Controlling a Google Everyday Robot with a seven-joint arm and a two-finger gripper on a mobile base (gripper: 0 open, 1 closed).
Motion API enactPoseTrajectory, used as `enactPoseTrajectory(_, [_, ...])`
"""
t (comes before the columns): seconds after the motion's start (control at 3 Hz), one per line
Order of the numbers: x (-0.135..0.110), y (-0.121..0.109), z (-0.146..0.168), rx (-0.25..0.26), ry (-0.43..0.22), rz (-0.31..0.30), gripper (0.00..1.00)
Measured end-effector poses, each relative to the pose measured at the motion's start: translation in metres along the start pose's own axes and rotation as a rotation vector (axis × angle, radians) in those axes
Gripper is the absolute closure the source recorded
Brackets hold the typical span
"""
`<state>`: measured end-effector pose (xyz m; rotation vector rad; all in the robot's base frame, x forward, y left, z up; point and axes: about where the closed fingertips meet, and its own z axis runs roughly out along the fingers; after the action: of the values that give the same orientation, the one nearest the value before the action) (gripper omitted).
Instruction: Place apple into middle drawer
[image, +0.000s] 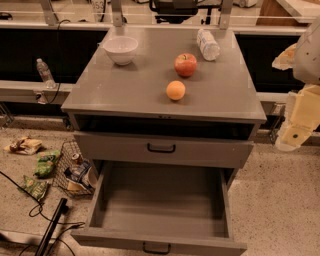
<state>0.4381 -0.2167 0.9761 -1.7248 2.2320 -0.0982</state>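
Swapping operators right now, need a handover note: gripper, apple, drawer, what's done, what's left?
Gripper: at the right edge of the view, beside the cabinet's right side, well away from the apple.
Apple: on the cabinet top, untouched, between the white bowl and the water bottle, which lies on its side. The orange sits just in front of it.
Middle drawer: pulled out, nothing inside.
Done: drawer is open.
Left: reach over, grasp the apple (not the orange), lower it into the drawer, release.
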Motion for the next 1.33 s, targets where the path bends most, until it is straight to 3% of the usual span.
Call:
enactPoseTrajectory(0.33, [0.0,-0.001,0.0,0.002,-0.003,0.001,0.0])
enactPoseTrajectory(0.67, [-0.005,-0.03,0.0,0.062,-0.119,0.038,0.0])
enactPoseTrajectory(1.0, [-0.018,-0.061,-0.01,0.153,-0.292,0.076,0.0])
enactPoseTrajectory(1.33, [-0.027,-0.093,0.003,0.207,-0.484,0.136,0.0])
